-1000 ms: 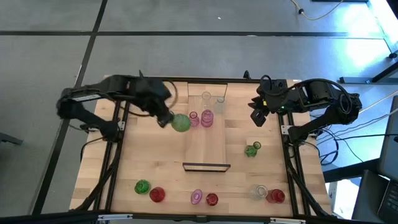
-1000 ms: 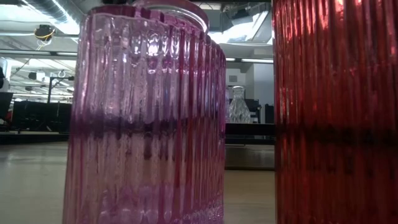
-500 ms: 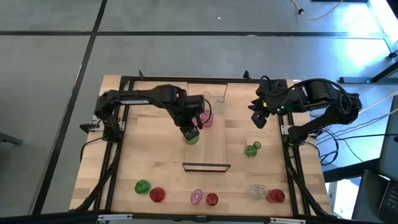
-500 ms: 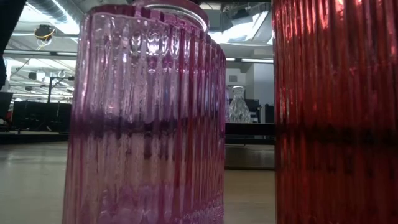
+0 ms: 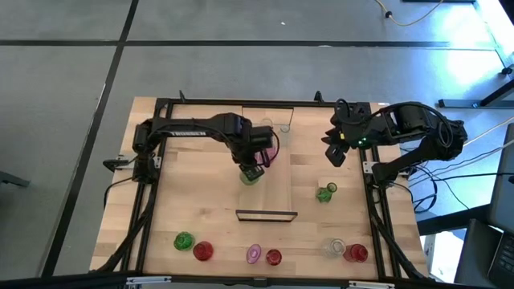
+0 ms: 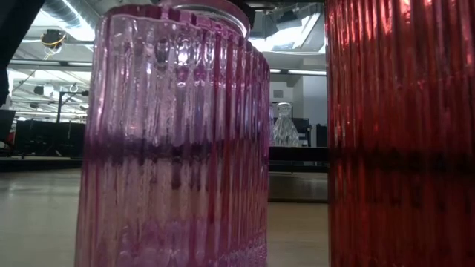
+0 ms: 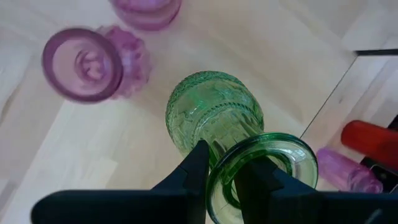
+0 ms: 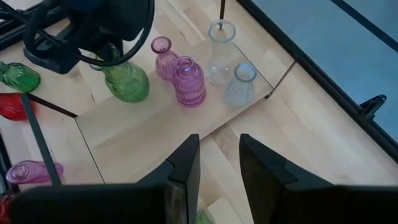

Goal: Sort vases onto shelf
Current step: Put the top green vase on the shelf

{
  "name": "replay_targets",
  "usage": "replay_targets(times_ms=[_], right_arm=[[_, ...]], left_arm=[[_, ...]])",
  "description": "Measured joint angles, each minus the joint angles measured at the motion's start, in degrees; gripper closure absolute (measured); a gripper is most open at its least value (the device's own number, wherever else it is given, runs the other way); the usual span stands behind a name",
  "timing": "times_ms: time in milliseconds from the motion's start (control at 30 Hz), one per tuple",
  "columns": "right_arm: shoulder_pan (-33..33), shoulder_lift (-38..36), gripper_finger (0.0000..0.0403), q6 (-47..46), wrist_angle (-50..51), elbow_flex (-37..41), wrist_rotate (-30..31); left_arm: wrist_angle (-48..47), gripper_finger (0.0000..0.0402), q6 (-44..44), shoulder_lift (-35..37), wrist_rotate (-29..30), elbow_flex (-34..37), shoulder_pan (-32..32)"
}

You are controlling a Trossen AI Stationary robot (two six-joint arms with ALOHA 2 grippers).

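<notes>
A green vase (image 7: 214, 109) hangs over the shelf (image 5: 277, 193), with my left gripper (image 5: 251, 168) shut on it. It is just on the near side of two pink vases (image 8: 180, 78) and two clear ones (image 8: 227, 62) that stand on their bases at the shelf's far end. My right gripper (image 5: 332, 154) hovers to the right of the shelf. Its fingers (image 8: 186, 162) are slightly apart with nothing between them. Two ribbed vases, one pink (image 6: 174, 141) and one red (image 6: 401, 133), fill the low view. My left gripper pinches the green vase's flared rim between its two fingers, one inside the mouth and one outside. The fingers come from above and point steeply down. The vase hangs nearly upright below them, belly down. I cannot tell whether its bottom touches the shelf.
Loose vases stand on the slatted table: a green one (image 5: 325, 193) right of the shelf, and a row along the near edge from green (image 5: 184, 240) and red (image 5: 202, 251) to clear (image 5: 336, 247) and red (image 5: 356, 254). The shelf's near half is bare.
My left gripper has carried the green vase from the shelf's left side toward the table's right edge, out over the plank and downward. It has tipped to point more steeply down, and the vase has swung from slanted to nearly upright. My right arm has kept still.
</notes>
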State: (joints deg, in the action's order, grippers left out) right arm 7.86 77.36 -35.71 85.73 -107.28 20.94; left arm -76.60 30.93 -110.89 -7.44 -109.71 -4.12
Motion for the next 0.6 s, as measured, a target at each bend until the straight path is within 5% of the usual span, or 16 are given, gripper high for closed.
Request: replay_targets(times_ms=[600], right_arm=[[0.0,0.0,0.0306,0.1,1.9,0.0,0.4]], left_arm=[[-0.4,0.0354,0.0,-2.4,0.6,0.0,-0.5]])
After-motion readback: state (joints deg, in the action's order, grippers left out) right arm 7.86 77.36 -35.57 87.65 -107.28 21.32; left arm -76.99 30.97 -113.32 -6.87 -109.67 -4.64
